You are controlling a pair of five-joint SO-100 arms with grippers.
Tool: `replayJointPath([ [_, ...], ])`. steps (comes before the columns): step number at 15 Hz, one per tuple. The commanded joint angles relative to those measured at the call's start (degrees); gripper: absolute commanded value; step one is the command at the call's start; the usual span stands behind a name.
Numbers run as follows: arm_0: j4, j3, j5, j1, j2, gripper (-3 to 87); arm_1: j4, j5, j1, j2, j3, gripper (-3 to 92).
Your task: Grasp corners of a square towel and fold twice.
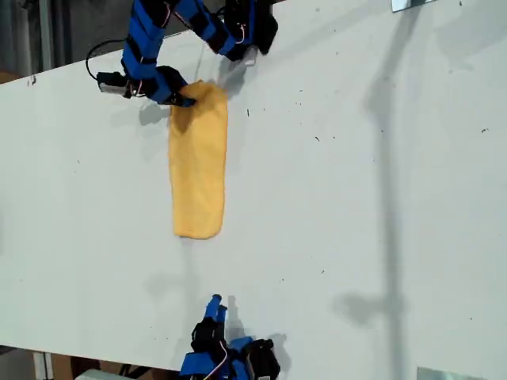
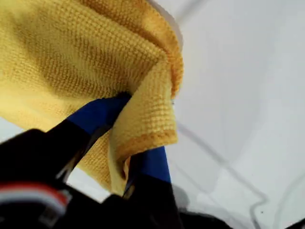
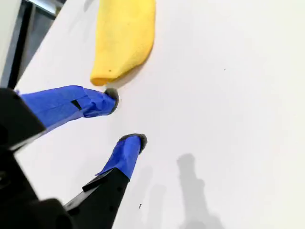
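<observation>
The yellow-orange towel (image 1: 198, 158) lies folded into a long narrow strip on the white table (image 1: 356, 198), running from the far side toward the near side in the exterior view. My first gripper (image 1: 181, 96) is shut on the towel's far corner (image 2: 147, 129), the hemmed cloth pinched between its blue fingers (image 2: 97, 114). My second gripper (image 3: 125, 117) stands open at the near table edge (image 1: 215, 310), just short of the towel's near rounded end (image 3: 112, 71), with nothing between its fingers. No white tag shows.
Another part of the far arm (image 1: 242, 32) hangs over the table's far edge. Thin cable shadows cross the table in the first wrist view. A metal bracket (image 1: 444, 374) sits at the near right corner of the exterior view.
</observation>
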Motion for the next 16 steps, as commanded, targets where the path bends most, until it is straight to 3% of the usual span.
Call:
replayJointPath([
  [1, -8.2, 6.3, -0.6, -0.4, 0.0, 13.9, 1.7, 4.0, -1.9, 15.4, 2.9, -0.1],
  [4, -14.4, 10.3, 1.6, -5.4, -4.4, 13.9, 8.9, 7.6, -11.3, 19.3, -11.8, -0.1],
  [6, -17.9, 14.5, 2.5, -13.4, -9.8, 13.9, 13.8, 8.7, -15.6, 13.6, -26.8, -0.1],
  [8, -16.1, 15.0, 2.6, -18.8, -8.6, 13.9, 16.7, 8.7, -18.4, 7.7, -39.9, -0.1],
  [16, -13.5, 17.1, 3.1, -21.0, -3.0, 13.9, -4.7, -0.1, -32.8, -22.6, -64.2, -0.1],
])
